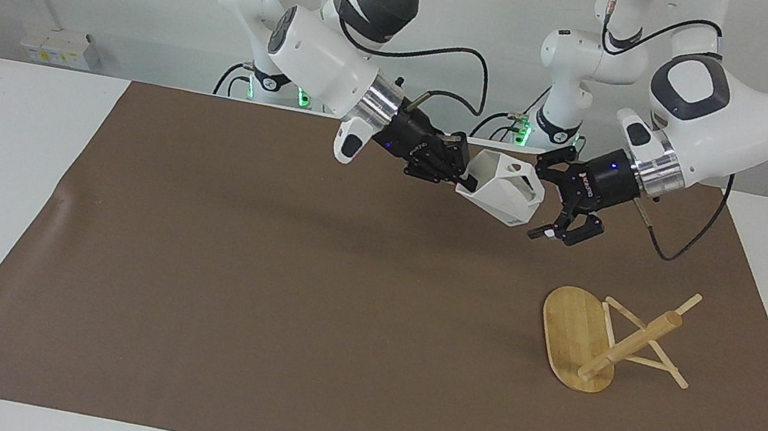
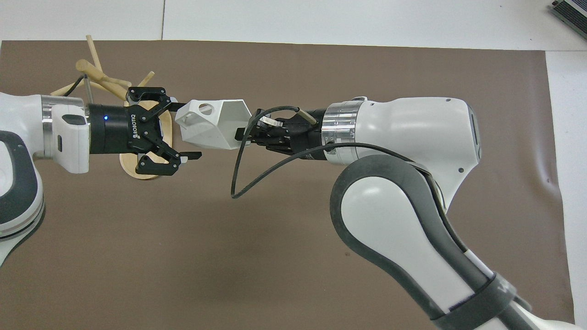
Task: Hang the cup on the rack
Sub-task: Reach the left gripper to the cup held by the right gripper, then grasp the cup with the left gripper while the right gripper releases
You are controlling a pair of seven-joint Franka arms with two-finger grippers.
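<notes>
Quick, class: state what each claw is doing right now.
Left claw: open at the cup's handle end, holding nothing.
Right claw: shut on the cup's rim.

Facing view high, opposite robots; overhead steep; both share mat [image 1: 262, 289].

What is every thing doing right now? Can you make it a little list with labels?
cup: white, held in the air over the brown mat
right gripper: shut on the cup's rim
left gripper: open, jaws around the cup's handle end
rack: tipped over, lying on the mat toward the left arm's end
hung yet: no
</notes>
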